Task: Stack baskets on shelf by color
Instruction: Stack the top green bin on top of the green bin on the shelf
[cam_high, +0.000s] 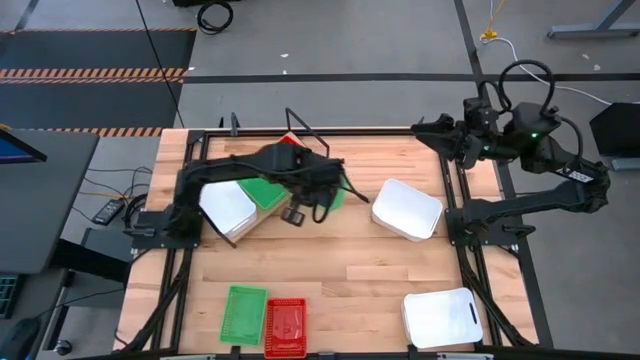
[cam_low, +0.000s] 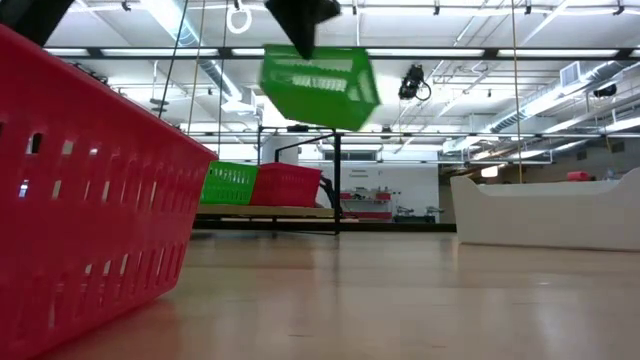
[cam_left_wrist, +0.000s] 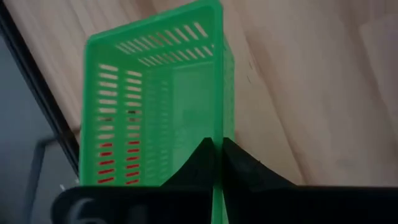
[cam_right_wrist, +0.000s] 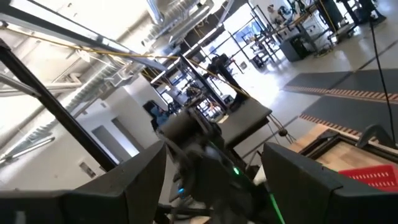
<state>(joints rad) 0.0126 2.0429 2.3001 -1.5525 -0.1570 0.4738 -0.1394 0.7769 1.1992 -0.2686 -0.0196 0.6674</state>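
Red basket (cam_low: 80, 190): closest in the low view, on the table's near edge beside a green basket (cam_high: 243, 314).
White baskets: two on the right (cam_high: 441, 316) (cam_high: 407, 209), one left (cam_high: 228, 208).
Left gripper (cam_left_wrist: 217, 163): clenched on the rim of a raised green basket (cam_low: 320, 86).
Shelf (cam_low: 265, 211): far side, carrying a green basket (cam_low: 228, 183) and a red basket (cam_low: 287, 184).
Right gripper (cam_right_wrist: 214, 168): fingers spread, holding nothing, lifted at the far right.

Basket (cam_low: 318, 87) in left pincer (cam_left_wrist: 216, 163) above the table (cam_high: 340, 275), shelf (cam_low: 265, 211) behind it
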